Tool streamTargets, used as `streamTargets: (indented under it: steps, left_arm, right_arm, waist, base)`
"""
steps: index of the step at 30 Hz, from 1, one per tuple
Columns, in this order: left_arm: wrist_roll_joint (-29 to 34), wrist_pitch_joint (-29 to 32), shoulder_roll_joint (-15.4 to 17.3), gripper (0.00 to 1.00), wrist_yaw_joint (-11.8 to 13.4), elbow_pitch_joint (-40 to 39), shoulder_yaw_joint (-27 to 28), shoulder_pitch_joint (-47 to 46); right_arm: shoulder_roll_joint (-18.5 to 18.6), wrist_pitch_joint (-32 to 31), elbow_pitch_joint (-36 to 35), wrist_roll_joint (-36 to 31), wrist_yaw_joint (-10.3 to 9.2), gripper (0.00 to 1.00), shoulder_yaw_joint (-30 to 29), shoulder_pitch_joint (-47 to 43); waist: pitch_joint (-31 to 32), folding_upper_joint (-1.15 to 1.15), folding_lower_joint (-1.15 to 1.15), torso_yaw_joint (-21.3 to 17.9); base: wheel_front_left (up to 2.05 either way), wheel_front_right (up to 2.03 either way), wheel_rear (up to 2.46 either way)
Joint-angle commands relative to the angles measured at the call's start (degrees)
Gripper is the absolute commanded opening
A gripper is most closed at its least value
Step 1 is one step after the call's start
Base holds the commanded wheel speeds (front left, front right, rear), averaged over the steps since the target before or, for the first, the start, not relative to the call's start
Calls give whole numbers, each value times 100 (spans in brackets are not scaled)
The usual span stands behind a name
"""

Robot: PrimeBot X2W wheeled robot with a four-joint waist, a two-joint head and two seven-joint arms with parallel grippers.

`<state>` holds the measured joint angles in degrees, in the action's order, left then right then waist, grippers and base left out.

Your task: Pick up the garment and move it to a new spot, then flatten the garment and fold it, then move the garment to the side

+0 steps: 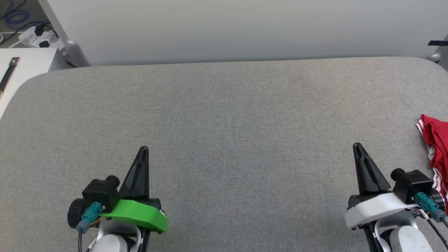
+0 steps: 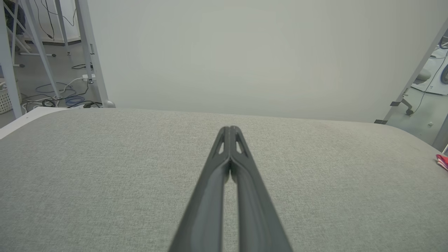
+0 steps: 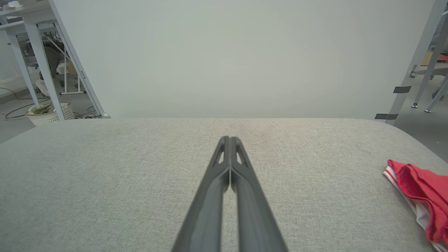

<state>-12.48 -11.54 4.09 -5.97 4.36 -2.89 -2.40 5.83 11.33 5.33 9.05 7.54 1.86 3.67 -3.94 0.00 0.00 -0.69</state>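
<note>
The red garment (image 1: 435,147) lies bunched at the table's far right edge, partly cut off by the frame; its red-and-white striped trim shows. In the right wrist view the garment (image 3: 421,196) sits at the lower right, and a small red tip of the garment (image 2: 442,161) peeks in at the right edge of the left wrist view. My left gripper (image 1: 143,150) is shut and empty at the lower left, fingers together (image 2: 230,130). My right gripper (image 1: 357,146) is shut and empty, left of the garment, its tips closed (image 3: 229,139).
The grey fabric-covered table (image 1: 224,133) spreads wide between the grippers. A pale panel (image 1: 245,28) stands behind its far edge. A white side surface (image 1: 24,66) with a power strip (image 1: 38,38) sits at the back left. Metal frame legs (image 3: 66,63) stand beyond the table.
</note>
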Motion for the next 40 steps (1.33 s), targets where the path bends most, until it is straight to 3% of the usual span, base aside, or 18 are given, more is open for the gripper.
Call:
streamTargets:
  steps: [1,40]
  left_arm:
    - [74,35,-24,0,36,-39,30,54]
    - [568,506,-65,0,272,-206,139,132]
  right_arm:
    - [-24,-30,-42,-65,-1,0,-7,-62]
    - [-138,-494,-249,-419,-3,0,-82,-190]
  waist:
    - [6,0,0,1]
    - [169,0,0,30]
  base:
    - [0,0,0]
    - [0,0,0]
